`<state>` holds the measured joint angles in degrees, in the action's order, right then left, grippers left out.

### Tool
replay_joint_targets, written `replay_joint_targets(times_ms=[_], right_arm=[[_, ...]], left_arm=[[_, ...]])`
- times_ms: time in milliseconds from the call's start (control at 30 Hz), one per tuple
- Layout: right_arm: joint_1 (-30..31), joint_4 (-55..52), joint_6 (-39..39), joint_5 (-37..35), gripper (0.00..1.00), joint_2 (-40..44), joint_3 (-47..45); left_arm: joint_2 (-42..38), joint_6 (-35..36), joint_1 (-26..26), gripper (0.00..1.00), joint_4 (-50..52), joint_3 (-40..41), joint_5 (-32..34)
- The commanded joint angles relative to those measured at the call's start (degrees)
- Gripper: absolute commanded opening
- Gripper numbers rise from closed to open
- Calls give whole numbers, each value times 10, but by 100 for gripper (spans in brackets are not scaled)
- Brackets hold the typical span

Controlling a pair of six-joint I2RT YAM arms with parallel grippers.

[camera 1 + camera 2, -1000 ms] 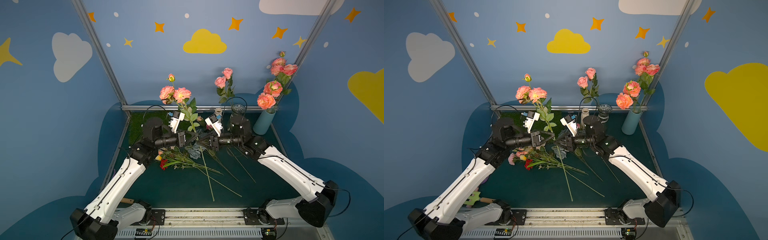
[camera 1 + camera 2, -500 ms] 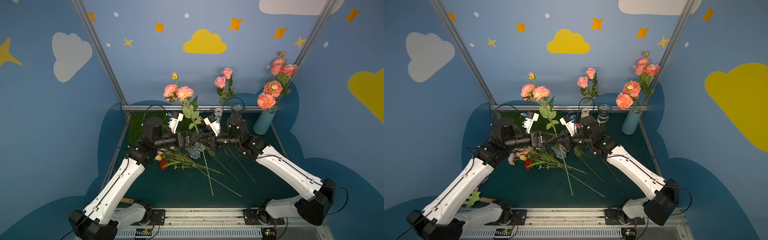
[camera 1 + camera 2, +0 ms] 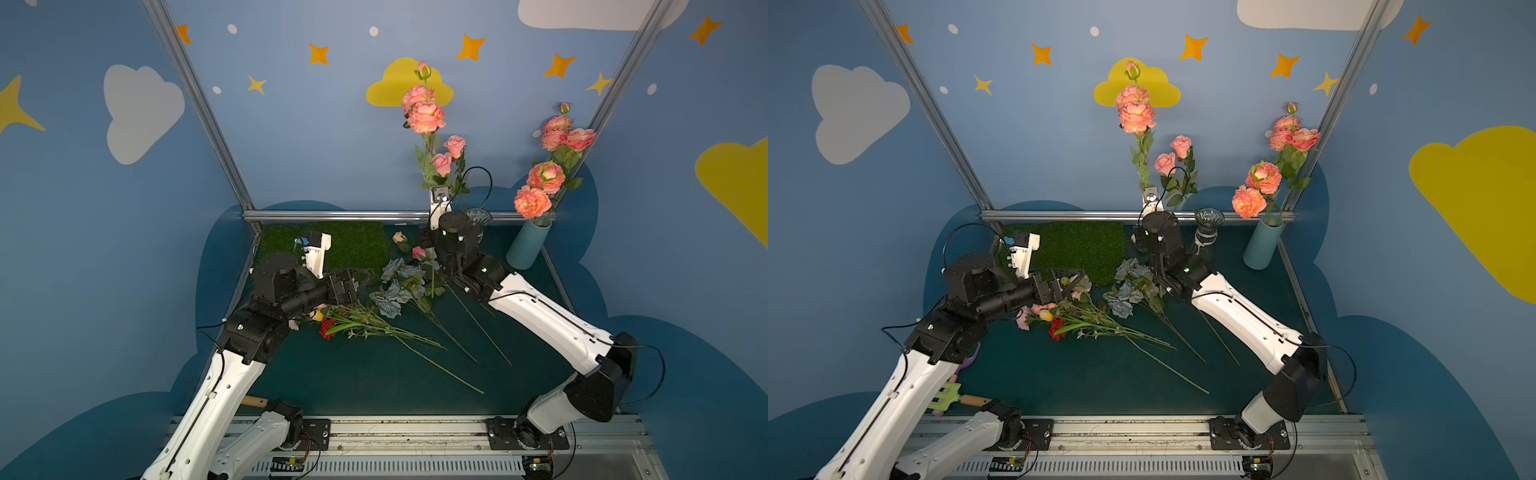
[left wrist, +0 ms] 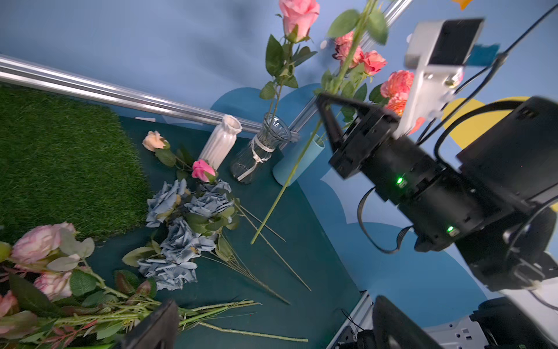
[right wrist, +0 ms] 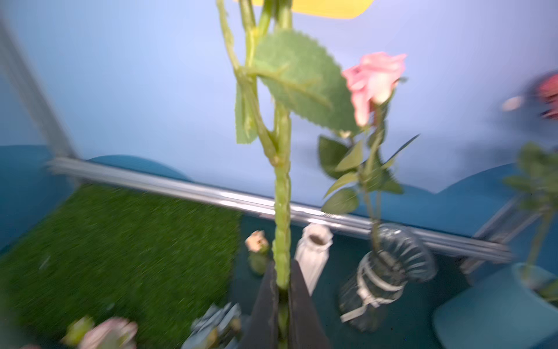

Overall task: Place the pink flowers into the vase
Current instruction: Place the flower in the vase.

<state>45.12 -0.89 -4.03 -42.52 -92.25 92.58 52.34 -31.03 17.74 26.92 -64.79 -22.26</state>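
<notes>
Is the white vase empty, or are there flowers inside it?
Empty. The white vase stands upright, and no stems poke out of its open mouth.

One pink peony stem (image 3: 424, 114) upright, clamped low in right pincer (image 5: 283, 272). Two pink roses (image 3: 449, 156) stand in glass vase (image 3: 1207, 232); salmon blooms (image 3: 540, 189) in teal vase (image 3: 527, 245), back right corner.

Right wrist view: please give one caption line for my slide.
Right claw shut on a flower stem, upright, near the glass vase and white vase.
</notes>
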Motion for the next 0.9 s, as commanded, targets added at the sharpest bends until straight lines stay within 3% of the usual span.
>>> replay_joint_targets(times_ms=[0, 100, 300, 867], right_arm=[[-37, 115, -128, -146, 0, -36, 65], [-69, 171, -198, -159, 0, -73, 117], [-119, 199, -244, -154, 0, -123, 207], [-169, 332, -277, -143, 0, -272, 329]], left_arm=[[-10, -7, -38, 100, -4, 22, -32], [-11, -24, -76, 99, -22, 38, -70], [-3, -63, -139, 99, -72, 67, -147], [11, -65, -145, 99, -84, 73, -167]])
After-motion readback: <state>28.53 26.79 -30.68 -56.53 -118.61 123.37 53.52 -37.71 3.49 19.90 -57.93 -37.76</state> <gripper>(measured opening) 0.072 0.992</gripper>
